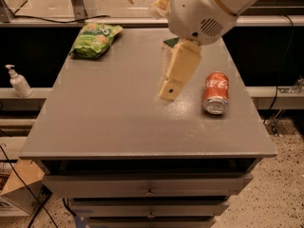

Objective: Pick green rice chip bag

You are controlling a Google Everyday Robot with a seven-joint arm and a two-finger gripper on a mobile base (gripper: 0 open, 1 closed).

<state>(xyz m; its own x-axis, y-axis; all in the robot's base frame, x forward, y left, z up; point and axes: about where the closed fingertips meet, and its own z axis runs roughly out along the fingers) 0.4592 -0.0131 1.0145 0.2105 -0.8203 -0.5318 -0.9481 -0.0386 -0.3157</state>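
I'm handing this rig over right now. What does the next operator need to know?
Pincer: hangs over the middle of the table, with nothing seen in it.
Chip bag: lies at the far left corner, well away from the pincer.
Can: lies on its side to the right of the pincer and is not the target.
Done: no grasp yet.
Left: reach to the bag, grip it and lift.

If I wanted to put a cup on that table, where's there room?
The front strip of the table is bare, and so is its left side in front of the bag. The gripper hangs over the middle, the can just right of it; that side is crowded.
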